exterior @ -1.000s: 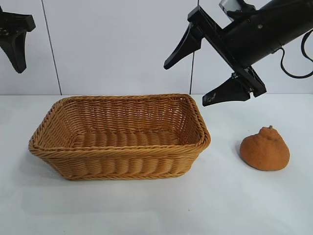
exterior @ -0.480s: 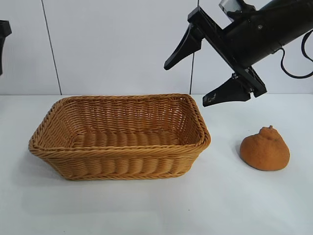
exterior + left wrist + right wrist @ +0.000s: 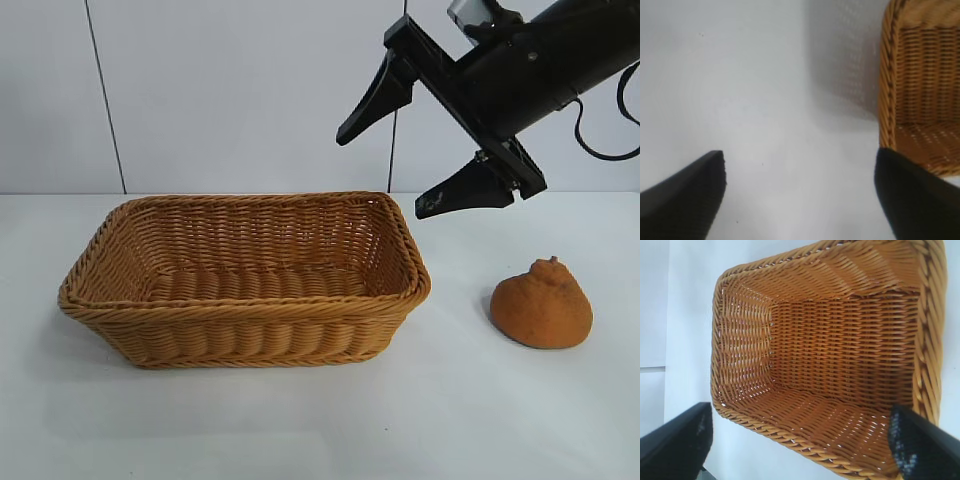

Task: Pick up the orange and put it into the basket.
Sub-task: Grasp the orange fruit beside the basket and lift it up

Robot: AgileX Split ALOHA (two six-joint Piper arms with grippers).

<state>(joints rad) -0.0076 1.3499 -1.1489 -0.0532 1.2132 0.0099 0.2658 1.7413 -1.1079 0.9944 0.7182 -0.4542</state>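
The orange [image 3: 541, 304], dull orange with a knobby top, sits on the white table at the right. The tan wicker basket [image 3: 245, 320] stands empty at centre-left; its inside shows in the right wrist view [image 3: 840, 355] and one end in the left wrist view [image 3: 912, 90]. My right gripper [image 3: 384, 166] is open and empty, high above the basket's right end, up and left of the orange. My left gripper [image 3: 800, 170] is open and empty over bare table beside the basket; it is out of the exterior view.
The white table [image 3: 320, 420] runs to a pale panelled wall [image 3: 230, 90] behind. A black cable [image 3: 600, 145] loops from the right arm at the far right.
The left gripper, at the exterior view's upper left a second ago, has moved out of that view. The right gripper has barely shifted. Orange and basket have not moved.
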